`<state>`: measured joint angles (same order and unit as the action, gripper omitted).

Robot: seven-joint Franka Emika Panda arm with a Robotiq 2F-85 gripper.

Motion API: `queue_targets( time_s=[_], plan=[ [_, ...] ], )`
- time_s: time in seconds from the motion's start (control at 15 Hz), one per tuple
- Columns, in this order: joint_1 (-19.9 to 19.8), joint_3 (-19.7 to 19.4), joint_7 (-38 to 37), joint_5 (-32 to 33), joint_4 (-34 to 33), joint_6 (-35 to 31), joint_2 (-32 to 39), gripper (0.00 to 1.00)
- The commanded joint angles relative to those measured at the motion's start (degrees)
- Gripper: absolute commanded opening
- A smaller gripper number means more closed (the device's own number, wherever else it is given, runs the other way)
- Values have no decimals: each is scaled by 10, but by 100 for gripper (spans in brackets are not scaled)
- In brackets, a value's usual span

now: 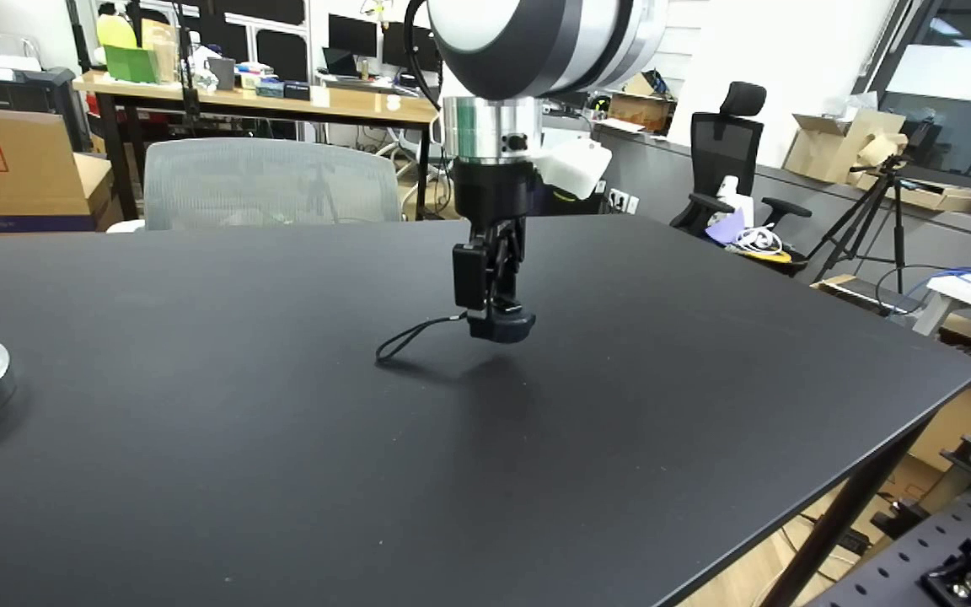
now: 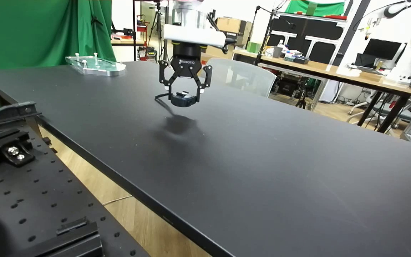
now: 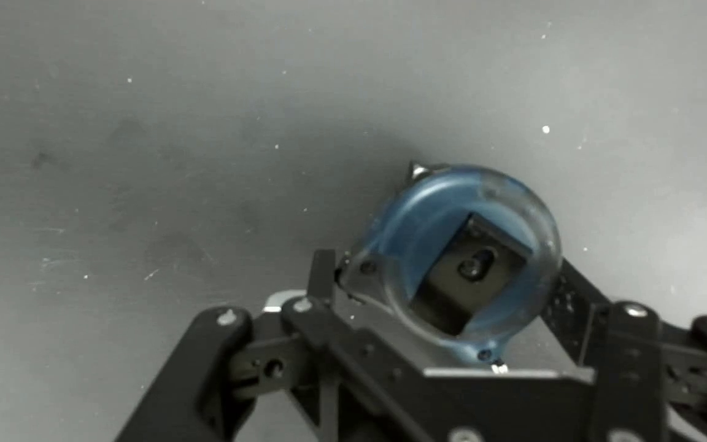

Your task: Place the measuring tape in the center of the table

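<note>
Between fingers (image 3: 576, 316) — round, blue-faced measuring tape (image 3: 461, 264)

measuring tape (image 1: 504, 327) above black table (image 1: 266, 472)

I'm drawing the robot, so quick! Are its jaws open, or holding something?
Gripper: closed on the measuring tape, which it holds above the table.

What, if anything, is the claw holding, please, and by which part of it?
The claw holds the measuring tape by opposite sides of its rounded case, not by its thin loop.
</note>
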<state>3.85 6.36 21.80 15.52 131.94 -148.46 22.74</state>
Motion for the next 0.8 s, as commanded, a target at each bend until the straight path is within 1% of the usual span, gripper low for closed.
queue_targets(
  time_s=[0.0, 0.53, 0.6, 0.67, 0.73],
  plan=[
    [9, -6, -15, 10, -12, 9, 9, 57],
    [14, -10, -20, 16, -16, 2, 23, 57],
    [14, -11, -21, 16, -16, 2, 23, 62],
    [14, -11, -21, 16, -16, 3, 24, 95],
    [14, -11, -21, 16, -16, 3, 23, 96]
  ],
)
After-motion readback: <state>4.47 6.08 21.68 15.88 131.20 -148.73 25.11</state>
